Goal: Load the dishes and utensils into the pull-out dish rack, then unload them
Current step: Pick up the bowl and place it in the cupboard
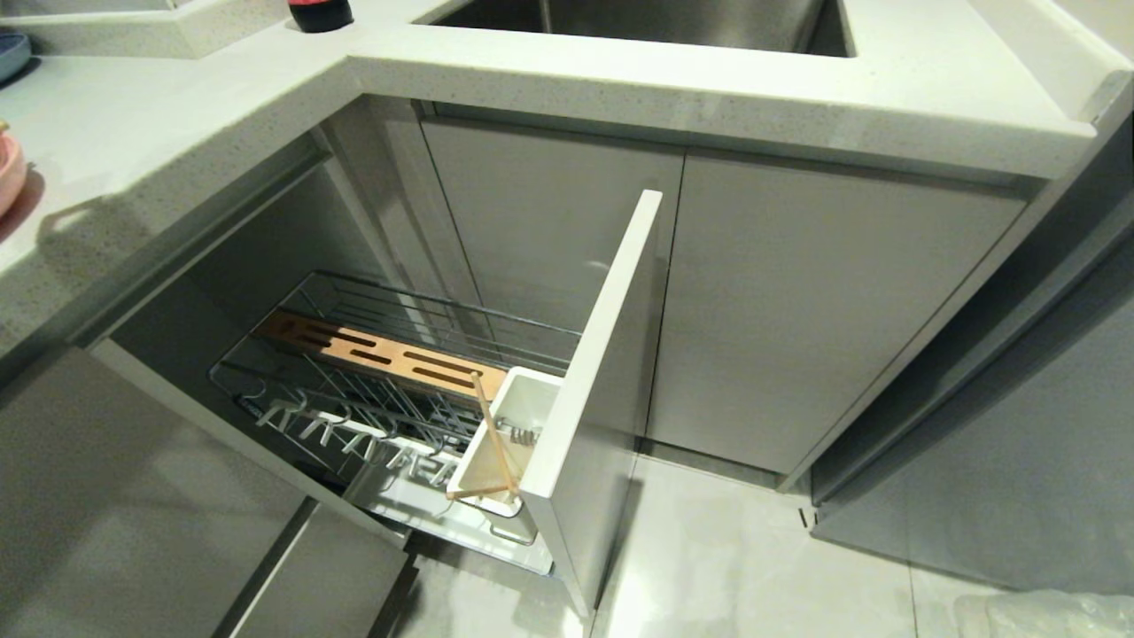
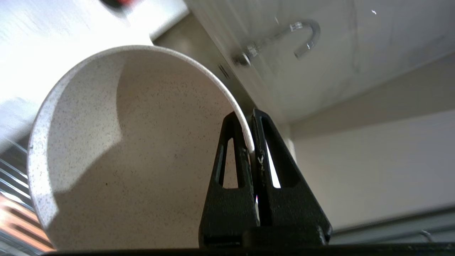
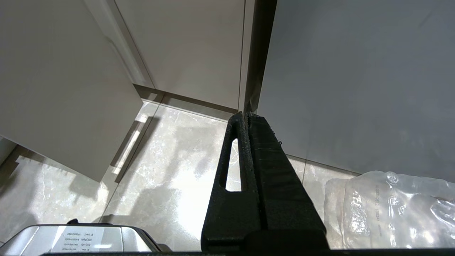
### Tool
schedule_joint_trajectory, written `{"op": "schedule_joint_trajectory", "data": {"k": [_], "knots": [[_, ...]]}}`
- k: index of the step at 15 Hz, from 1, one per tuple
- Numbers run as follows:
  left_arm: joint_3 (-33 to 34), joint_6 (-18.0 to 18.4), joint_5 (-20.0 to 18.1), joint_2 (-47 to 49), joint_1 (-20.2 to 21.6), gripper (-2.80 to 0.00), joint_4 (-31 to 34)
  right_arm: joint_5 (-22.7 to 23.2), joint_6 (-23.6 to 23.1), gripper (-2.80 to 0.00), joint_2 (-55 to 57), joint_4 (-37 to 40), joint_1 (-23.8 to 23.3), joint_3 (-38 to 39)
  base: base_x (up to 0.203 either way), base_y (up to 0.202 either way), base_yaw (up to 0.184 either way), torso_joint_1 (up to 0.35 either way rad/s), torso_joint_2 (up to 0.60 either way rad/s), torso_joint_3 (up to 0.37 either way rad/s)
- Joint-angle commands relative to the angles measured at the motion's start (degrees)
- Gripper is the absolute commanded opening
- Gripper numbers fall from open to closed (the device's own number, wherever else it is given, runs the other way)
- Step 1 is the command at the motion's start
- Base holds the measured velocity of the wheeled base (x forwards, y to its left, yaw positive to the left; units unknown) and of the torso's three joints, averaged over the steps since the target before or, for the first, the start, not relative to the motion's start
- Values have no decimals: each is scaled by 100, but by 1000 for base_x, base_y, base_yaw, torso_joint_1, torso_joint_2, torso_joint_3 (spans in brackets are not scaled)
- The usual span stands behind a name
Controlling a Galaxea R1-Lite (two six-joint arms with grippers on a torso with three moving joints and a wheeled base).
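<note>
The cream-white speckled bowl [image 2: 135,149] fills the left wrist view, tilted on edge. My left gripper [image 2: 249,121] is shut on its rim, one finger inside and one outside. Neither arm shows in the head view. The pull-out dish rack [image 1: 443,310] stands drawn out under the counter, with its wooden strip [image 1: 390,354], upright prongs and pale front panel [image 1: 602,354]. The chopsticks [image 1: 496,434] lean in the white utensil cup [image 1: 523,399], and the grey spoon's end [image 1: 524,434] shows beside them. The pink bowl [image 1: 7,173] sits at the counter's far left edge. My right gripper [image 3: 245,117] hangs shut and empty above the floor.
The speckled countertop [image 1: 709,89] overhangs the rack, with the sink [image 1: 638,18] behind it. A red and black object [image 1: 319,13] stands at the back. A lower drawer [image 1: 319,576] juts out in front of the rack. A clear plastic bag [image 1: 1045,611] lies on the floor.
</note>
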State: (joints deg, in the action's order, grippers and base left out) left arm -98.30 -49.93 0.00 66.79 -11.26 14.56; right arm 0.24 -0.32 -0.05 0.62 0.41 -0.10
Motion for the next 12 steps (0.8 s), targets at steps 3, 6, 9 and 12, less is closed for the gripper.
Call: {"op": "schedule_joint_trajectory", "data": {"k": [3,6,9,12], "knots": [[825,-152,300,241,-685,-280,-517,2,-3,-280,-4,-1,2,1,0,0,0,0,0,0],[1686,-143,1015,535,-1145,-280,-1514,2,-3,-280,-4,-1,2,1,0,0,0,0,0,0],[2436,-136,1829,980,-1670,-280,-2505,2,-3,-280,-4,-1,2,1,0,0,0,0,0,0],[3006,-151,2644,1449,-2108,-280,-3290,2,-3,-280,4,-1,2,1,0,0,0,0,0,0]]}}
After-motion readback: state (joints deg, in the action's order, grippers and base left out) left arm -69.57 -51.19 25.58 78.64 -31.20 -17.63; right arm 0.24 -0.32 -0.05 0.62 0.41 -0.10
